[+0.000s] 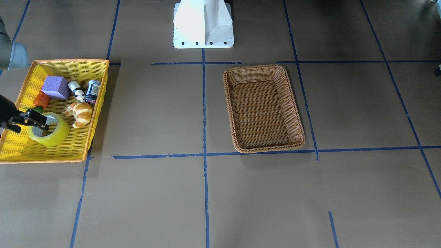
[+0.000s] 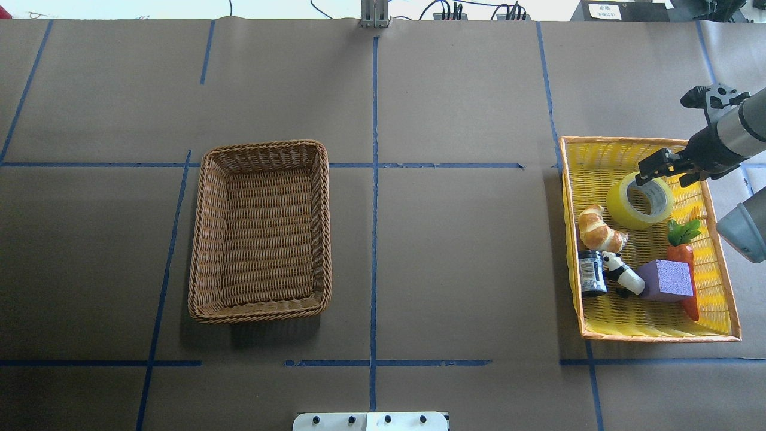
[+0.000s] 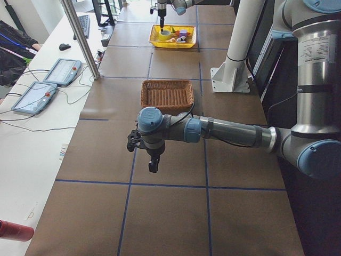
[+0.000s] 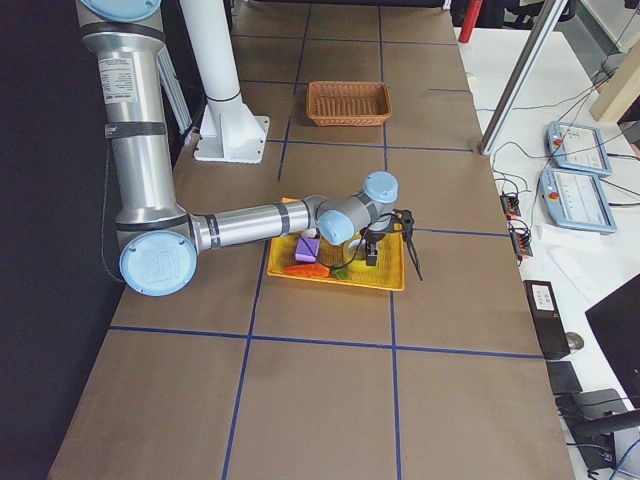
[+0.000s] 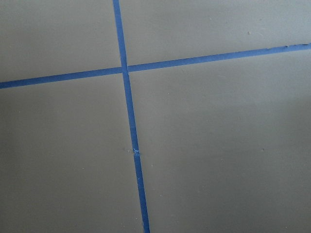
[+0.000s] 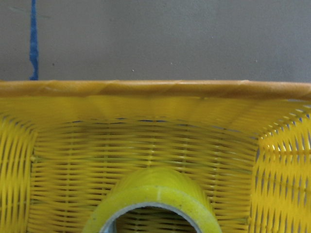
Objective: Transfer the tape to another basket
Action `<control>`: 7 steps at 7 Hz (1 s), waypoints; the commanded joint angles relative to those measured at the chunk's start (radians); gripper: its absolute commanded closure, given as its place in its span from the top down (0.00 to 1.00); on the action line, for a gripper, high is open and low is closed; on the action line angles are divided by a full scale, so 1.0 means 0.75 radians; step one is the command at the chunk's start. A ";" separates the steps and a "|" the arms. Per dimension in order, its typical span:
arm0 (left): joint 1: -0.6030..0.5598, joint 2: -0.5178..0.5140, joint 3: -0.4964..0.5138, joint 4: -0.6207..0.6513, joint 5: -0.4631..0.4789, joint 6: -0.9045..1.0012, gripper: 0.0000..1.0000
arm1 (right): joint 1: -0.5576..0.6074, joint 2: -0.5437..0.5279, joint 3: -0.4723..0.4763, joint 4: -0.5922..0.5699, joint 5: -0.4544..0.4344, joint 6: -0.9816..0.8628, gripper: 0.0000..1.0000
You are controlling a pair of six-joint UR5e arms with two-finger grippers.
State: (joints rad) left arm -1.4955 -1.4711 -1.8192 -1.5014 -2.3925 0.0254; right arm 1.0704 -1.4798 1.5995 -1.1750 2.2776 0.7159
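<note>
Hovering over the yellow basket (image 2: 652,332), the right claw (image 2: 661,169) sits right at the far edge of the tape (image 2: 637,200). The roll lies tilted directly beneath it, near the basket's far wall. I cannot tell whether the jaws are spread around the roll's wall or already pinching it. The right wrist view shows only the roll's upper rim and no fingers. The left claw (image 3: 152,160) hangs over bare worktop (image 2: 455,269), and its opening cannot be judged either.

Judged risks:
- A pinch on the thin, slick wall of a tilted roll could slip, so the tape may twist or drop on the lift.
- The croissant (image 2: 598,230) and the carrot (image 2: 682,263) lie just past the roll from the claw, and a dragged roll could shove them.
- The yellow basket's wall is close beside the claw and could snag a low exit.
- The brown basket (image 2: 200,239) is well apart from the claw, across the worktop, so a weak hold has a long carry in which to fail.

Count:
- one tape roll
- two baskets
- one croissant
- one carrot
- one purple block (image 2: 665,280)
- one panda figure (image 2: 622,276)
- one small dark jar (image 2: 591,273)
- two claws
</note>
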 commanded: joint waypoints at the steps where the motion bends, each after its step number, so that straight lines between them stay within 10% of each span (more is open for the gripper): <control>1: 0.004 0.000 0.000 -0.003 -0.001 -0.003 1.00 | -0.026 -0.041 -0.020 0.000 -0.002 -0.001 1.00; 6: 0.004 0.000 0.000 0.000 -0.013 -0.003 1.00 | -0.059 -0.046 -0.057 0.008 -0.006 0.001 0.98; 7: 0.004 0.000 0.002 -0.005 -0.037 -0.003 1.00 | -0.059 -0.044 -0.057 0.008 -0.004 0.003 0.63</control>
State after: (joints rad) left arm -1.4926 -1.4711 -1.8191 -1.5025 -2.4041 0.0230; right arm 1.0269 -1.5138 1.5579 -1.1691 2.2737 0.7168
